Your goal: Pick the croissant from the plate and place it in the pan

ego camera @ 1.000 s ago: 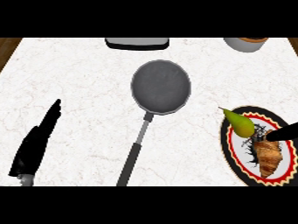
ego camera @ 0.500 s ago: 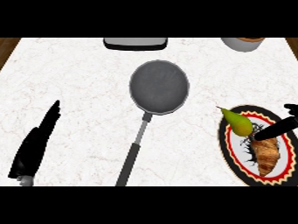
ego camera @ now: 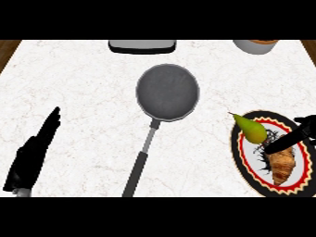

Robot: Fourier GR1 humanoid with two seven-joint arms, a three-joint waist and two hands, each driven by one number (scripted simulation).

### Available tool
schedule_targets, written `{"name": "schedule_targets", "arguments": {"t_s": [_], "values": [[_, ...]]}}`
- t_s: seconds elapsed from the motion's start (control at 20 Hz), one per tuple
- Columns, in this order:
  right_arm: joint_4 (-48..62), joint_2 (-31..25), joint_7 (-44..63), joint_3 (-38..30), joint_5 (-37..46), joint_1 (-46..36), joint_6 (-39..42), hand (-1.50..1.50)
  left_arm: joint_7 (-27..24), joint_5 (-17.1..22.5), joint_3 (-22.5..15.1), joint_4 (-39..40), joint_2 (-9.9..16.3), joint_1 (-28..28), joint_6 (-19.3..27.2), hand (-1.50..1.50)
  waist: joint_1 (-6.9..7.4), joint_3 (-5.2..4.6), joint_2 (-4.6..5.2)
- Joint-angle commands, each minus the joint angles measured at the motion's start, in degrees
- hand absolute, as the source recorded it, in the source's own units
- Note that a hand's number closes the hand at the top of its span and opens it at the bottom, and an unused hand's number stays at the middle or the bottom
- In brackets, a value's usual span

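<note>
A brown croissant (ego camera: 283,165) lies on a plate (ego camera: 308,181) with a red, black and yellow rim at the right of the counter. A green pear (ego camera: 250,128) sits at the plate's upper left. My right hand (ego camera: 298,134) comes in from the right edge, fingers curled, with one finger stretched down-left over the croissant's top end. Nothing is held. A grey pan (ego camera: 167,90) sits mid-counter, its dark handle (ego camera: 140,170) running toward the lower edge. My left hand (ego camera: 35,152) rests open at the lower left.
A grey appliance (ego camera: 142,45) stands at the counter's far edge, and a grey bowl (ego camera: 256,46) with an orange inside stands at the far right. Wooden floor shows past both side edges of the white marble counter (ego camera: 85,92).
My right hand has moved leftward and down over the plate, its fingers curling more as it closes in on the croissant. The left hand, pan and croissant have not moved.
</note>
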Motion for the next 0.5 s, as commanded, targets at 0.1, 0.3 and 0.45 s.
{"name": "schedule_targets", "arguments": {"t_s": [0.1,0.3,0.45], "values": [[1.56,2.95,11.01,2.16,1.46,0.09,-1.41,-1.5,-0.79,-0.13,1.08,1.09,-0.9,-0.42,-0.5,0.0,-0.47,0.01,0.01],[5.51,3.04,9.73,0.98,1.34,-2.08,-0.08,-1.5,2.12,-0.98,0.77,-2.5,-1.04,-0.27,-0.31,0.0,0.06,0.06,0.02],[6.11,4.7,7.06,1.89,2.9,-0.08,-0.98,-1.5,2.92,-0.41,2.21,0.02,-0.28,-1.86,-2.33,0.0,-0.43,0.05,0.04]]}}
